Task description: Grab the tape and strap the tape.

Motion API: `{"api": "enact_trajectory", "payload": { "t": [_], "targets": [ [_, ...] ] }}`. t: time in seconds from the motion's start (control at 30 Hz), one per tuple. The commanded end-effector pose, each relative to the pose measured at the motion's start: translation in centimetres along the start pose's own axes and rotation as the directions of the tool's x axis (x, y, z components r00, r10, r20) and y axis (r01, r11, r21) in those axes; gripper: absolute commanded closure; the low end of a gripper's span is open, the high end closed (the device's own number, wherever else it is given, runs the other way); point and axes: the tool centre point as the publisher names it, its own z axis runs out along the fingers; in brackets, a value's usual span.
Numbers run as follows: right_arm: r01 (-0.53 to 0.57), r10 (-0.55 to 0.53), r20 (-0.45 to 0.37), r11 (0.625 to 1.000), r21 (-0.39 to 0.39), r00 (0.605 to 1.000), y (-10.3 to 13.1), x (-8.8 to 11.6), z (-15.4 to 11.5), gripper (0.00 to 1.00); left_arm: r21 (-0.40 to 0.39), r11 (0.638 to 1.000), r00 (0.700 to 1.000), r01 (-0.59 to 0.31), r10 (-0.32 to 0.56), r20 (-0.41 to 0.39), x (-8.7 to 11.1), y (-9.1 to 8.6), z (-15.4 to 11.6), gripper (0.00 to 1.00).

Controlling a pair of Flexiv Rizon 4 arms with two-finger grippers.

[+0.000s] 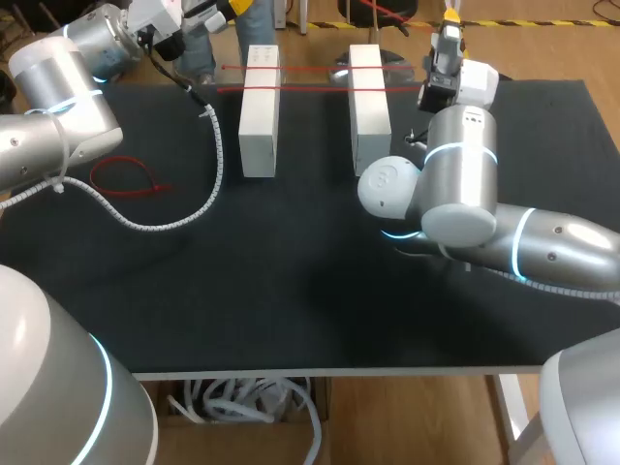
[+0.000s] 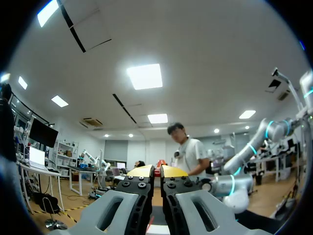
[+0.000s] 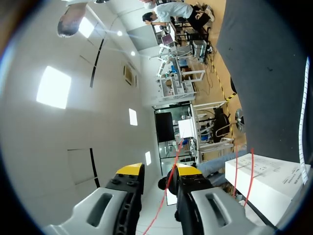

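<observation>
My left jaws [image 1: 236, 6] [image 2: 157, 174] hang at the desk's [image 1: 291, 281] back edge, by the far end of the left block. They are drawn in to a narrow slit, and a bit of red tape [image 2: 157, 171] is pinched between the yellow tips. Below them, my left arm's white spiral cable [image 1: 211, 179] curves across the dark desk top. A red loop [image 1: 126, 179] lies flat near the left edge, just beside that cable and well apart from the blocks.

Toward the middle stand two white blocks, the left block [image 1: 260, 111] and the right block [image 1: 369, 97], side by side with a gap between them. Two red straps cross both blocks at their far ends. The far strap [image 1: 310, 66] and the near strap [image 1: 310, 87] run roughly parallel to each other.

My right jaws [image 1: 451, 17] [image 3: 159, 170] are past the far end of the right block, at the desk's back edge. They stand apart, not clamped. A thin red strand [image 3: 171, 171] runs lengthwise through the gap between them, nearer one finger. I cannot tell whether it touches that finger.
</observation>
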Motion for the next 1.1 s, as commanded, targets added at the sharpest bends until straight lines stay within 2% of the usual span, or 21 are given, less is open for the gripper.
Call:
{"api": "enact_trajectory", "payload": {
  "t": [0.03,0.17,0.27,0.37,0.43,0.73,0.9,0.93,0.97,1.1],
  "targets": [
    [0.004,-0.004,0.006,1.0,-0.002,1.0,-0.1,0.2,-0.2,0.72,0.0,1.0,1.0,-0.001,0.001,0.002,0.1,0.0,0.0,1.0],
    [0.008,-0.008,0.005,1.0,-0.003,1.0,-0.2,0.1,-0.2,0.71,0.0,1.0,1.0,-0.001,0.001,0.002,0.1,0.0,0.0,1.0],
    [0.009,-0.009,0.004,1.0,0.003,1.0,-0.5,0.2,-0.3,0.6,0.0,1.0,1.0,-0.001,0.001,0.002,0.1,0.0,0.0,1.0],
    [0.009,-0.009,0.003,1.0,0.011,1.0,-0.8,0.2,-0.5,0.67,0.0,1.0,1.0,-0.001,0.001,0.002,0.1,0.0,0.0,1.0],
    [0.01,-0.01,0.004,1.0,0.015,1.0,-0.9,0.2,-0.5,0.64,0.0,1.0,1.0,-0.001,0.001,0.002,0.1,0.0,0.0,1.0],
    [0.011,-0.011,0.005,1.0,0.025,1.0,-1.2,0.1,-0.6,0.65,0.0,1.0,1.0,-0.001,0.001,0.002,0.1,0.0,0.0,1.0],
    [0.01,-0.01,0.004,1.0,0.025,1.0,-1.3,0.1,-0.7,0.8,0.0,1.0,1.0,-0.001,0.001,0.002,0.1,0.0,0.0,1.0],
    [0.01,-0.01,0.003,1.0,0.025,1.0,-1.3,0.1,-0.7,0.86,0.0,1.0,1.0,-0.001,0.001,0.002,0.1,0.0,0.0,1.0],
    [0.011,-0.012,0.001,1.0,0.025,1.0,-1.3,0.1,-0.7,1.0,0.0,1.0,1.0,-0.001,0.001,0.002,0.1,0.0,0.0,1.0],
    [0.014,-0.014,-0.001,1.0,0.022,1.0,-1.3,0.1,-0.6,1.0,0.0,1.0,1.0,-0.001,0.001,0.002,0.1,0.0,0.0,1.0]
  ]
}}
